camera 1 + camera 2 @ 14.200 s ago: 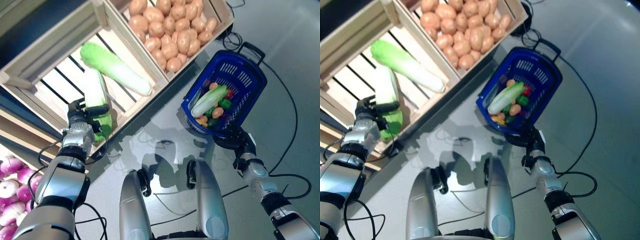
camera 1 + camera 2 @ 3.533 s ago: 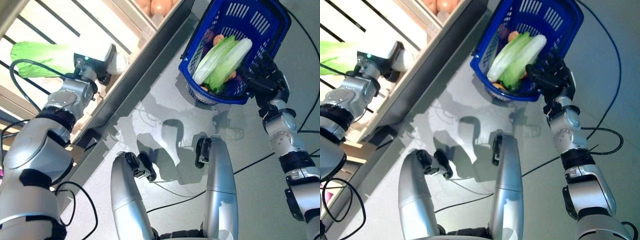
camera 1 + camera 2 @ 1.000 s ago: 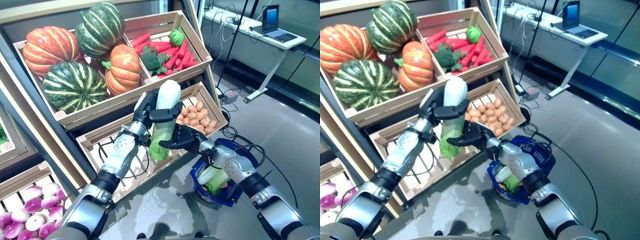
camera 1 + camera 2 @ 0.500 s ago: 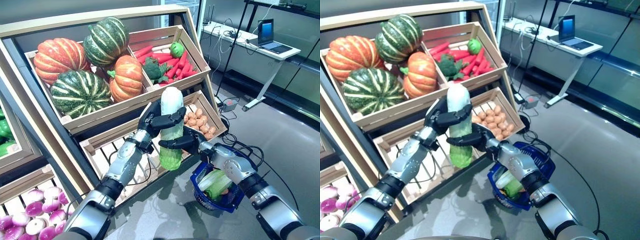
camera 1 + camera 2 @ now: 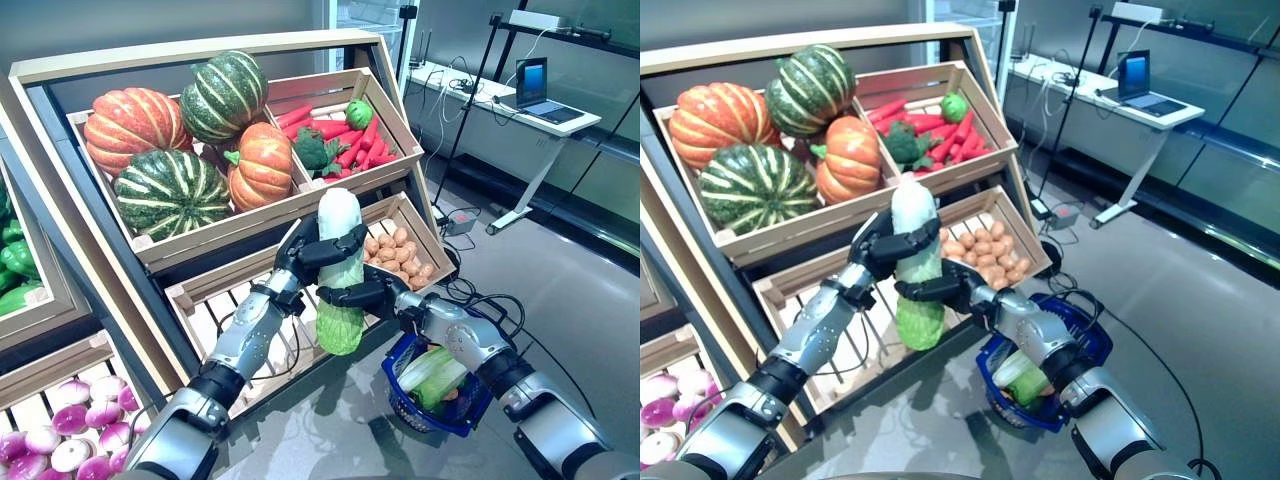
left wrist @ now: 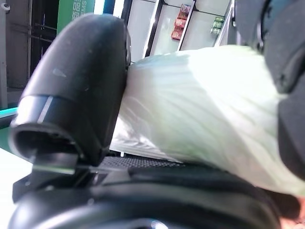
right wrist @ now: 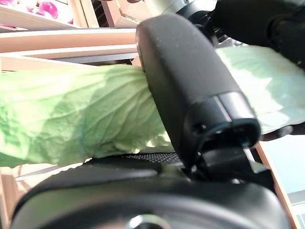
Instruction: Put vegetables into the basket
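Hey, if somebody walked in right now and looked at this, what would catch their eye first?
Probably the long napa cabbage held upright in mid-air in front of the wooden crates, the left robot hand gripping its white stalk and the right robot hand wrapped round it lower down. Behind it, big orange and green striped pumpkins fill the top crate. Below right, a blue basket on the floor already holds cabbage.
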Tool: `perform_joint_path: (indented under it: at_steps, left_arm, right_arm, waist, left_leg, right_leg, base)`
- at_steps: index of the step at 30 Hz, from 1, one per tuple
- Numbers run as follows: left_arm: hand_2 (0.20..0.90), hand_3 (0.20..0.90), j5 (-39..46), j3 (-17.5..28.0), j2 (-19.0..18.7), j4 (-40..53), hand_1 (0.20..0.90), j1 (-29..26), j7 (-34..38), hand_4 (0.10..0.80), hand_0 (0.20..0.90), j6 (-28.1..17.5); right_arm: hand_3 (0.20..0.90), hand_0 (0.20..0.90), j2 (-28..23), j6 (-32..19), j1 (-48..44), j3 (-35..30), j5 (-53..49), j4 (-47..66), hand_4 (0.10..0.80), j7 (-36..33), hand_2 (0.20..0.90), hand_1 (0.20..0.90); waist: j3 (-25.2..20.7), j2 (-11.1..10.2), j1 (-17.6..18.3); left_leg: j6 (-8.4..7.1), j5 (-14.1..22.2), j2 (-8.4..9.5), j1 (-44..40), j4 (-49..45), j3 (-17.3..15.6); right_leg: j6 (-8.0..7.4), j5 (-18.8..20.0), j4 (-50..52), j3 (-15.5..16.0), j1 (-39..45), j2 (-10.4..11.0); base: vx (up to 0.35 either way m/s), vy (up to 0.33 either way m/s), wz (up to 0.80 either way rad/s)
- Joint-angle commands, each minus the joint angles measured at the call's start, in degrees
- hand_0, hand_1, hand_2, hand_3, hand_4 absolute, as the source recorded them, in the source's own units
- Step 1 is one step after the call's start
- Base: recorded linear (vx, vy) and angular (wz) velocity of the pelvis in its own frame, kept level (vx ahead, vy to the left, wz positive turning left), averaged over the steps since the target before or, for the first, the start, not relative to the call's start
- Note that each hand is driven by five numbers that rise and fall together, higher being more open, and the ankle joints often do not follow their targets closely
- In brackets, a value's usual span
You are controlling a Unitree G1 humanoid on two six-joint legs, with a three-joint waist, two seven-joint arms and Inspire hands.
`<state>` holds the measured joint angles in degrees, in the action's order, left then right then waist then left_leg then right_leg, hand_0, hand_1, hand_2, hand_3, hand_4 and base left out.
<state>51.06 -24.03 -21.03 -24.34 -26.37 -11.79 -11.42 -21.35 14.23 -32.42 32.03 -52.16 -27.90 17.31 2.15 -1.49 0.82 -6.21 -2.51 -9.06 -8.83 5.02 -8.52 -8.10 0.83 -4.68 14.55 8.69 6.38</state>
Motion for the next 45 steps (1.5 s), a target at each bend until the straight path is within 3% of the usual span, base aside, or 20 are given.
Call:
perform_joint_path:
  at_steps: [1, 8, 9, 10, 11, 25, 41, 45]
  left_arm:
    - [0.3, 0.3, 2.5, -3.6, 4.4, 9.7, 0.3, -6.0, -6.1, 0.4, 0.3, -5.8]
    - [0.3, 0.3, 2.4, -2.8, 2.8, 11.6, 0.3, -5.6, -5.7, 0.4, 0.3, -5.3]
    - [0.432, 0.432, 2.4, -2.5, 2.6, 11.8, 0.432, -5.5, -5.5, 0.488, 0.432, -5.1]
    - [0.719, 0.719, 2.2, -2.3, 2.4, 12.0, 0.719, -5.4, -5.3, 0.679, 0.719, -4.7]
    - [0.9, 0.9, 2.0, -2.2, 2.3, 12.1, 0.9, -5.4, -5.2, 0.8, 0.9, -4.5]
    - [0.9, 0.9, -1.6, 4.5, -5.8, 11.3, 0.9, -0.6, -6.7, 0.8, 0.9, -2.2]
    - [0.9, 0.9, -4.4, 11.3, -7.4, 3.9, 0.9, 7.4, -9.2, 0.8, 0.9, -1.7]
    - [0.9, 0.9, -2.5, 13.4, -8.3, 5.8, 0.9, 9.6, -9.9, 0.8, 0.9, -1.9]
  right_arm:
    - [0.3, 0.3, 5.2, -3.7, -8.4, -5.4, -8.0, -2.9, 0.4, 0.7, 0.3, 0.3]
    - [0.3, 0.3, 4.8, -4.8, -7.2, -6.2, -8.0, -1.6, 0.4, -1.2, 0.3, 0.3]
    - [0.3, 0.3, 4.7, -4.8, -7.0, -6.4, -7.9, -1.5, 0.4, -1.4, 0.3, 0.3]
    - [0.3, 0.3, 4.7, -4.8, -6.8, -6.5, -7.7, -1.3, 0.4, -1.6, 0.3, 0.3]
    - [0.3, 0.3, 4.6, -4.8, -6.7, -6.5, -7.5, -1.3, 0.4, -1.6, 0.3, 0.3]
    - [0.3, 0.3, -1.8, -5.4, 0.7, -12.3, -5.7, -3.4, 0.4, -2.2, 0.3, 0.3]
    - [0.3, 0.3, -9.6, -10.8, 4.9, -25.8, -3.4, -9.4, 0.4, -7.0, 0.3, 0.3]
    - [0.3, 0.3, -11.5, -12.0, 4.8, -29.6, -3.7, -15.1, 0.4, -9.6, 0.3, 0.3]
  waist:
    - [-3.7, -0.2, -0.7]
    - [-3.2, 0.1, -0.4]
    - [-3.1, 0.2, -0.4]
    - [-3.1, 0.1, -0.4]
    - [-3.1, 0.2, -0.4]
    - [-2.6, 0.6, 0.0]
    - [-1.1, 0.4, -0.5]
    - [1.6, 0.2, -1.5]
  left_leg:
    - [1.46, 2.4, 2.89, 2.8, 0.0, -2.0]
    - [1.46, 2.4, 2.86, 2.7, 0.0, -2.3]
    - [1.45, 2.5, 2.86, 2.7, 0.0, -2.3]
    - [1.43, 2.5, 2.86, 2.6, 0.0, -2.3]
    - [1.44, 2.5, 2.84, 2.6, 0.0, -2.4]
    - [1.32, 2.6, 2.34, 1.9, -0.1, -3.8]
    - [1.15, 3.0, 1.54, 1.7, -1.0, -4.7]
    - [1.16, 4.6, 0.62, 5.0, -7.7, -4.7]
  right_leg:
    - [0.2, -0.2, 2.0, -2.9, -2.2, 1.3]
    - [0.14, -0.2, 2.3, -3.3, -2.5, 1.4]
    - [0.13, -0.2, 2.3, -3.3, -2.5, 1.4]
    - [0.11, -0.2, 2.2, -3.2, -2.4, 1.4]
    - [0.08, -0.2, 2.2, -3.2, -2.4, 1.4]
    - [-0.22, -0.1, 2.3, -3.4, -2.5, 1.7]
    - [-0.49, -0.6, 3.7, -2.9, -2.7, 2.0]
    - [-0.14, -2.3, 9.0, -2.8, -5.3, 3.2]
  base:
    - [0.0, 0.0, 0.0]
    - [0.0, 0.0, 0.0]
    - [0.0, 0.0, 0.0]
    - [0.0, 0.0, 0.0]
    - [0.0, 0.0, 0.0]
    - [-0.003, -0.003, -0.02]
    - [0.014, -0.029, -0.04]
    - [-0.048, -0.032, -0.01]
